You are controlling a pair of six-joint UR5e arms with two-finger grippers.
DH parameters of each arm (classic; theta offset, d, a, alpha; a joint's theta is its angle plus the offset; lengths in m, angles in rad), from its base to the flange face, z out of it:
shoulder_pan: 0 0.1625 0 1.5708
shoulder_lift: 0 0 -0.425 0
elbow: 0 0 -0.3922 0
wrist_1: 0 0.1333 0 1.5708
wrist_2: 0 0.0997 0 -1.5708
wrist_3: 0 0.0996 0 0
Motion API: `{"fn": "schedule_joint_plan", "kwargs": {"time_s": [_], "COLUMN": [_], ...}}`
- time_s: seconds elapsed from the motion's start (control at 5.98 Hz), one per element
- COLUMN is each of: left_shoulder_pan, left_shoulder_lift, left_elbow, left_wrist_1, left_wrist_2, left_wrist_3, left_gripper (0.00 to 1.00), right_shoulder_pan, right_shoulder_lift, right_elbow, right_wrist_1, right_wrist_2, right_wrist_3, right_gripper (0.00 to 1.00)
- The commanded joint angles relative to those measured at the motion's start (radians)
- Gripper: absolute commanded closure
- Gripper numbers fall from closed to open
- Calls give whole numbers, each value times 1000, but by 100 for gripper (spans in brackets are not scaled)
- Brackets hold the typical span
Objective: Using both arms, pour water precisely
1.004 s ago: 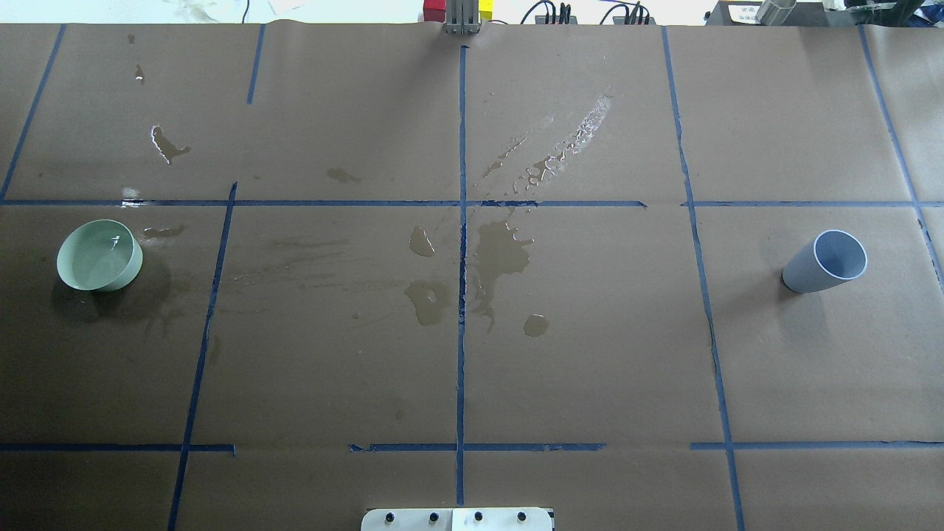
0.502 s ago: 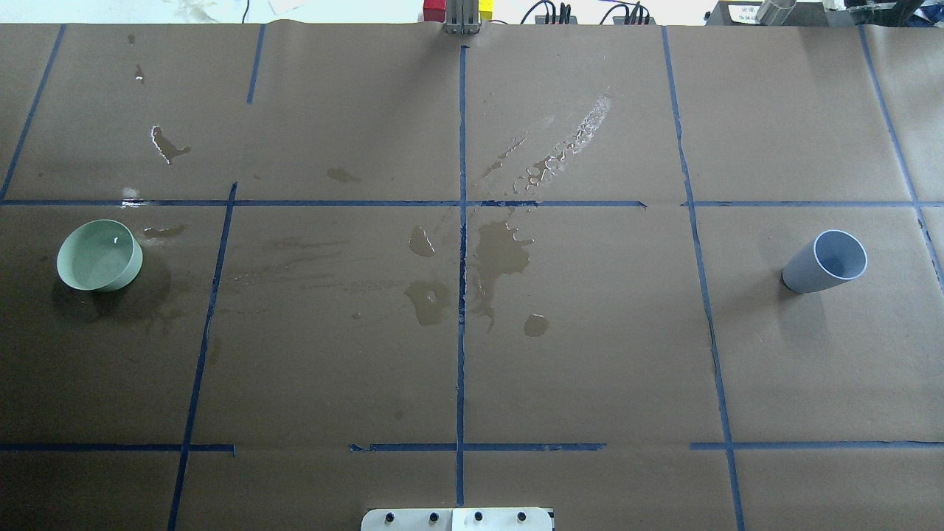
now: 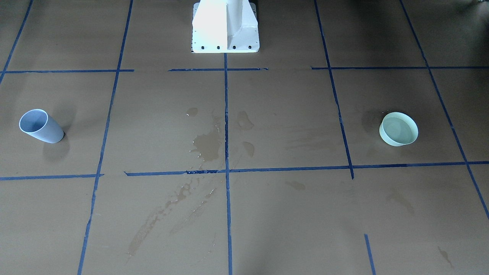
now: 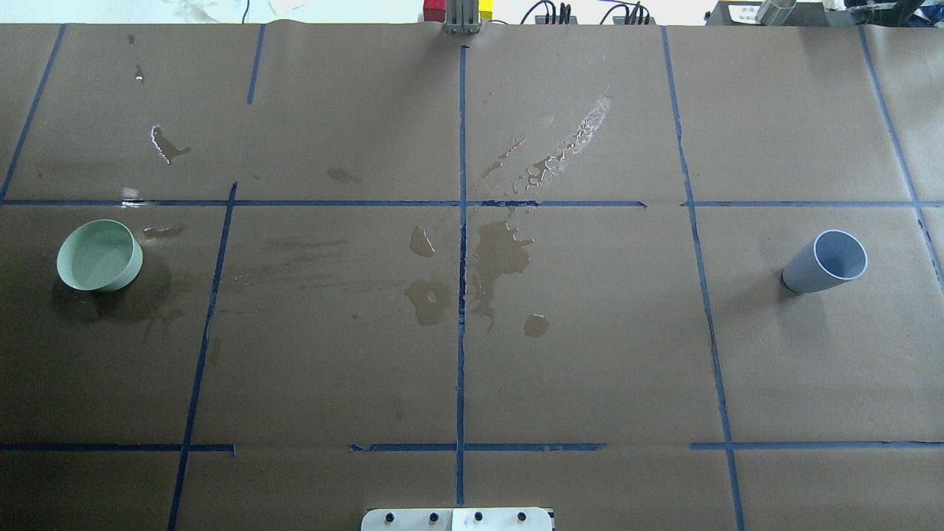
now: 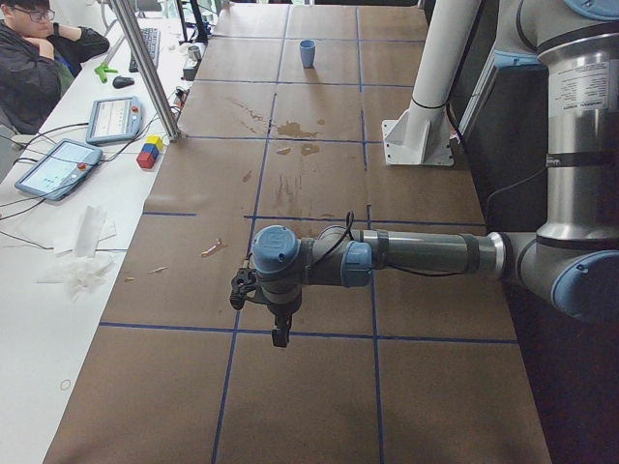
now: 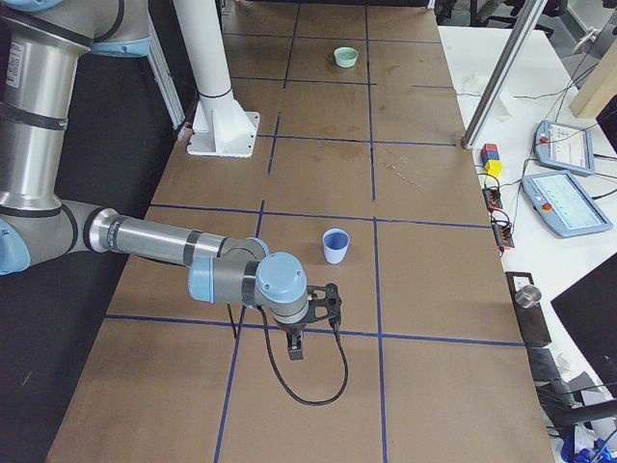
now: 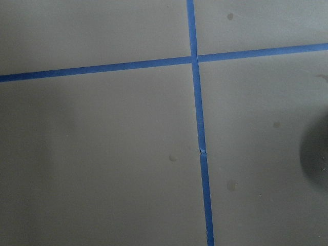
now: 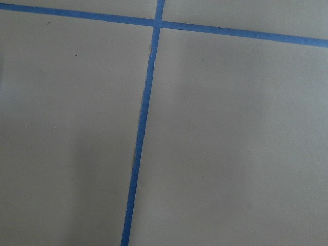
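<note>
Water pools between bowl and cup.

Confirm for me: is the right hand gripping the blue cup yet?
No, the blue cup stands alone and upright, while the right hand hangs apart from it, nearer the camera.

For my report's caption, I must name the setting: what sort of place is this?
Probably a robotics test laboratory: silver-grey jointed robot arms, a brown paper-covered table gridded with blue tape lines, and handheld control tablets on a white side bench.
</note>
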Motion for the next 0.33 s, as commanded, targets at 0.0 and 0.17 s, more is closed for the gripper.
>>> {"fn": "schedule_joint_plan", "kwargs": {"time_s": [0.0,0.17], "left_shoulder_pan": [2,3], "left_shoulder_lift": [3,3], "left_elbow": [-1,1], "left_wrist_1": [0,0], "left_wrist_2": [1,-4], "left_wrist_3": [2,2], "left_gripper": [0,0], "right_shoulder_pan": [0,-2], "right_shoulder_lift": [0,0], "right_elbow": [0,0], "right_wrist_1": [0,0], "right_wrist_2": [1,2], "right_wrist_3": [1,1], "right_gripper": [0,0]}}
